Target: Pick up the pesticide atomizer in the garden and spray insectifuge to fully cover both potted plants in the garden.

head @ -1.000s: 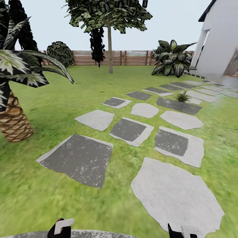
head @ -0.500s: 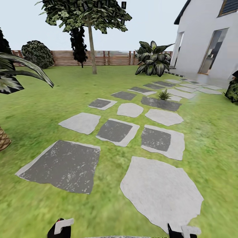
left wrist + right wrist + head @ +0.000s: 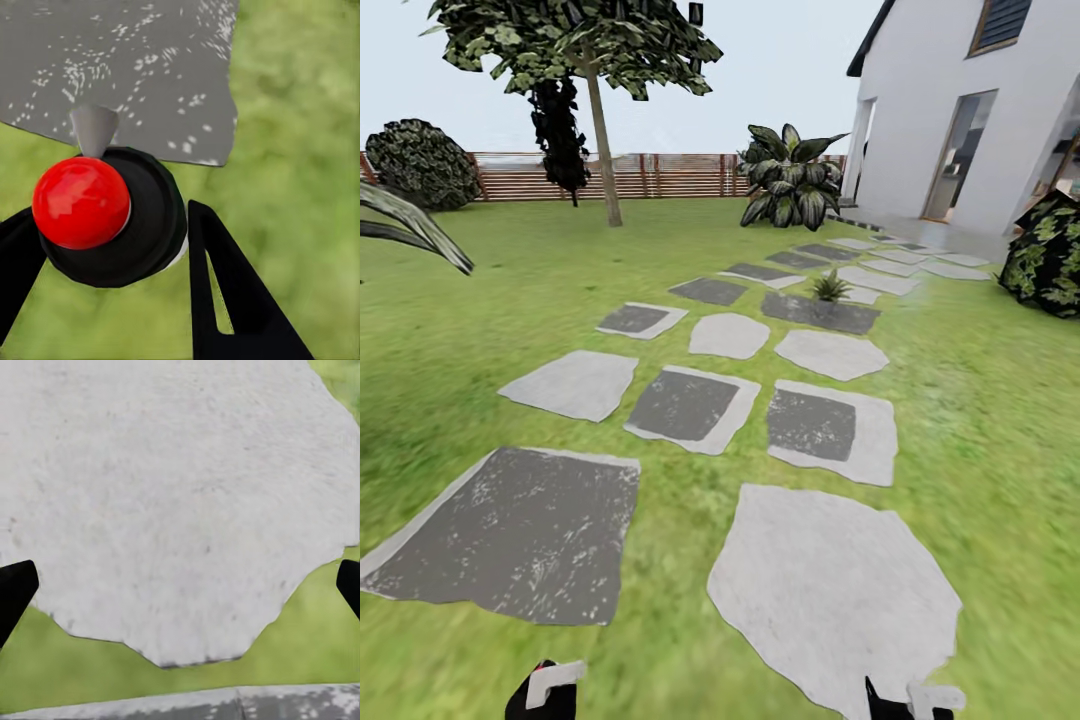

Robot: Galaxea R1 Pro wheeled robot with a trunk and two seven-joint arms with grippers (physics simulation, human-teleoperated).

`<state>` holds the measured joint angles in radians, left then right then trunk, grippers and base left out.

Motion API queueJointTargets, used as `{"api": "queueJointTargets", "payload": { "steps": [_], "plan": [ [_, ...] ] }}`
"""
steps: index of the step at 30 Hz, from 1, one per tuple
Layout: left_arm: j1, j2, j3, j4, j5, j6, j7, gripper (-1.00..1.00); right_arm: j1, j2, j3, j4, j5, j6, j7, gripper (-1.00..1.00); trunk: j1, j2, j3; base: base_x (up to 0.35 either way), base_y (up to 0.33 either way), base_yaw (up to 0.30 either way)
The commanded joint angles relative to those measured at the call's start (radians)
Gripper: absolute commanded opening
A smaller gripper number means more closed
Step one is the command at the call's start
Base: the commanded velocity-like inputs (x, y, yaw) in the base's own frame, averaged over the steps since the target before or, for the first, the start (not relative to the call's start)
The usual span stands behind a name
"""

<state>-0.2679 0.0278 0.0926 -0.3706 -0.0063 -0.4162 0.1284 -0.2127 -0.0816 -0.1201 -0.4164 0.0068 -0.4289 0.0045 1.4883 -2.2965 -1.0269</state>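
The potted plants are out of view. I am in the garden, on a green lawn (image 3: 490, 300) crossed by grey stepping stones (image 3: 685, 405). My left gripper (image 3: 109, 214) holds the pesticide atomizer over grass and a dark stone; a red knob on a black round part (image 3: 82, 202) of the atomizer shows between its fingers. My right gripper (image 3: 182, 574) is open wide above a pale stone (image 3: 172, 495). Both wrists peek in at the head view's lower edge, the left gripper (image 3: 545, 690) and the right gripper (image 3: 910, 700).
A thin-bladed grassy clump (image 3: 828, 288) sits among the far stones. A tree (image 3: 595, 110), a big broad-leaved plant (image 3: 790, 180) and a brown slatted fence (image 3: 660, 175) stand behind. A white house (image 3: 960, 110) and a dark bush (image 3: 1050, 255) are at the right, and a palm frond (image 3: 410, 225) at the left.
The whole head view has swung to the right: the palm trunk has left the picture, more of the house and a bush have come in. Both grippers keep their places in it.
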Motion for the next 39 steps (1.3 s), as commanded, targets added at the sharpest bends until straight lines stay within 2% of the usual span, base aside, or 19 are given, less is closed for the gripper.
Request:
{"api": "queueJointTargets", "payload": {
  "steps": [1, 14, 39],
  "plan": [
    [-0.001, 0.000, 0.001, 0.001, -0.002, -0.003, 0.002, -1.00, -0.001, 0.000, -0.002, 0.001, 0.001, -0.003, 0.001, 1.00, 0.000, 0.000, -0.001, 0.331, 0.087, -0.004],
    [-0.001, 0.000, 0.001, 0.002, -0.002, -0.003, 0.002, -1.00, -0.001, 0.001, -0.003, 0.041, 0.001, -0.004, -0.007, 1.00, 0.000, 0.000, -0.001, 0.332, 0.087, 0.000],
    [-0.001, 0.001, 0.002, 0.002, -0.002, -0.003, 0.003, -1.00, -0.001, 0.002, -0.007, 0.041, -0.006, -0.006, -0.009, 1.00, 0.000, 0.000, -0.001, 0.332, 0.087, 0.000]
  ]
}}
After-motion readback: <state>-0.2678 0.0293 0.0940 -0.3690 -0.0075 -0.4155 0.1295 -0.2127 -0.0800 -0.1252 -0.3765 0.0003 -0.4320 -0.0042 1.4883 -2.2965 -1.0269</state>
